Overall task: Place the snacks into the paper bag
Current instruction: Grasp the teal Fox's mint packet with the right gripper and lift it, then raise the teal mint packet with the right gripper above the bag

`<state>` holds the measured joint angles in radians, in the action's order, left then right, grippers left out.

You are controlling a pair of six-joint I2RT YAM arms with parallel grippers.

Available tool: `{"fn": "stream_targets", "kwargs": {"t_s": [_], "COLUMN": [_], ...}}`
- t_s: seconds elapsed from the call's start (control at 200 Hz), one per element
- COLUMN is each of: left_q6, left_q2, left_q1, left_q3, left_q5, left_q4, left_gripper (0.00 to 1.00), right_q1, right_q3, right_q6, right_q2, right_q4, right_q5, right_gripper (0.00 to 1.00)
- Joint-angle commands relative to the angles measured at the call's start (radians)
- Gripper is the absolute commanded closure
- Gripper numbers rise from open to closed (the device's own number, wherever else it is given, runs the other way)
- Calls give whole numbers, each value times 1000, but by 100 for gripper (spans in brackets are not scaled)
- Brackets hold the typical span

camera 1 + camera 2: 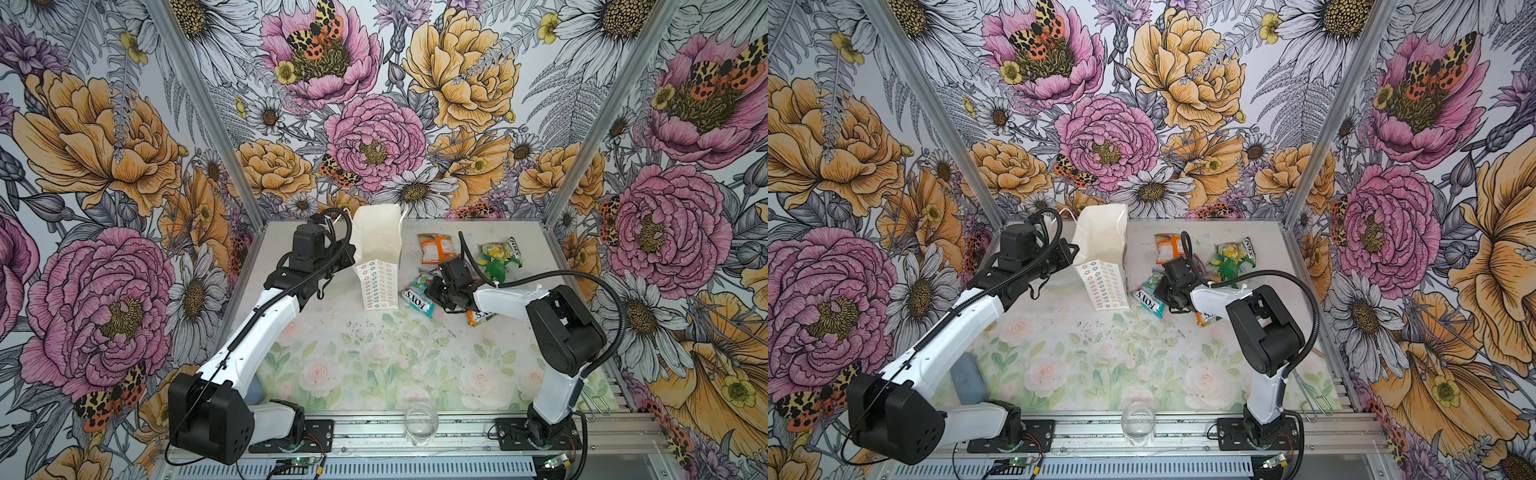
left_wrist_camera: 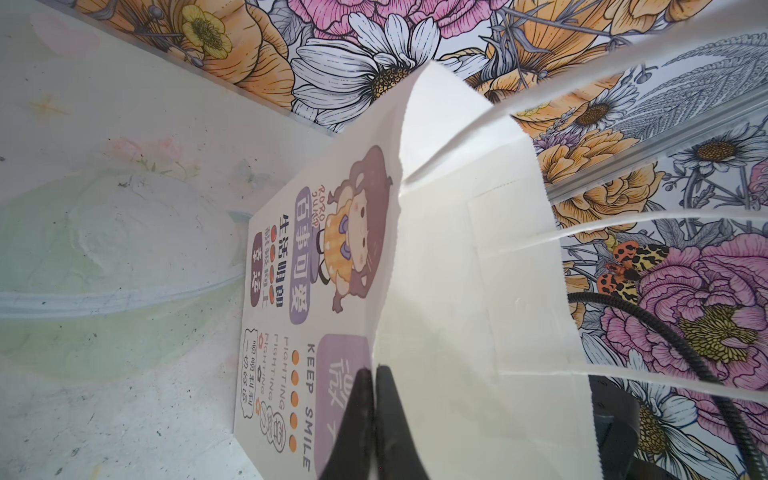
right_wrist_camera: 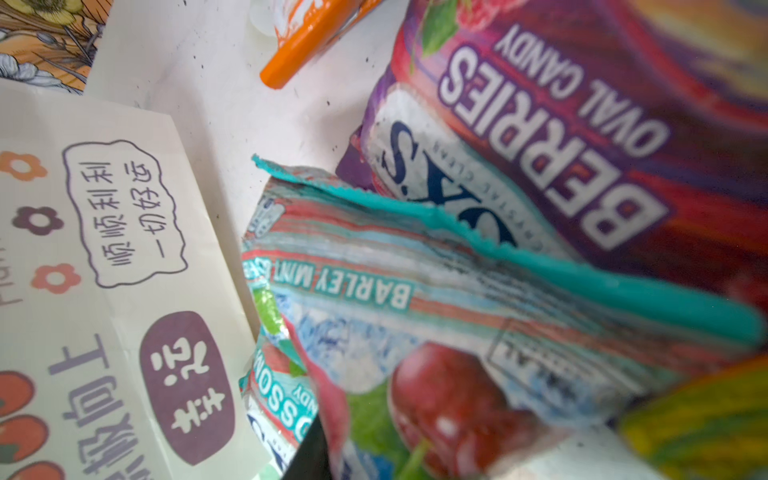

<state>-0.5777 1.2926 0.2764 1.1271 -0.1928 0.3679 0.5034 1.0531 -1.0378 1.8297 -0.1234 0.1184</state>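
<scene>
The white paper bag (image 1: 376,245) (image 1: 1100,241) stands upright at the back of the table, mouth open. My left gripper (image 1: 351,254) (image 2: 374,370) is shut on its left wall near the rim. The snacks lie to the right of the bag: an orange packet (image 1: 436,248), a yellow-green one (image 1: 496,253), a teal FOX'S packet (image 1: 417,301), a purple berries packet (image 3: 540,145), and another orange one (image 1: 480,318) under the right arm. My right gripper (image 1: 436,286) is down on a crumpled teal mint packet (image 3: 415,299). It is closing on that packet, with one finger (image 3: 309,455) showing.
A clear glass (image 1: 420,424) stands at the front edge by the aluminium rail. A blue-grey block (image 1: 968,380) lies front left behind the left arm. A wire tool (image 1: 1312,399) lies front right. Flowered walls close in the back and both sides.
</scene>
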Motion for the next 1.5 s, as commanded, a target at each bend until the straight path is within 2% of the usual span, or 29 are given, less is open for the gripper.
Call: {"fn": "stream_targets", "kwargs": {"t_s": [0.0,0.115,0.36,0.746,1.101,1.496], "left_q6": [-11,-21,-53,-62,-67,-66], "left_q2": [-9,-6,4,22,31,71], "left_q1": [-13,-14,-14,-2,29,68], "left_q3": [-11,-12,-3,13,44,90], "left_q5": [-22,-23,-25,-32,-25,-28], "left_q4": [-29,-29,-31,-30,-32,-32], "left_gripper": [100,100,100,100,100,100], "right_q1": [7,11,25,32,31,-2], "right_q3": [-30,-34,-32,31,114,327], "right_q6": [20,40,86,224,351,492], "right_q2": [-30,-51,-111,-217,-314,-405], "right_q4": [-25,-29,-88,-218,-304,-443], "right_q5": [-39,-47,-107,-203,-237,-266], "right_gripper": [81,91,100,100,100,100]}}
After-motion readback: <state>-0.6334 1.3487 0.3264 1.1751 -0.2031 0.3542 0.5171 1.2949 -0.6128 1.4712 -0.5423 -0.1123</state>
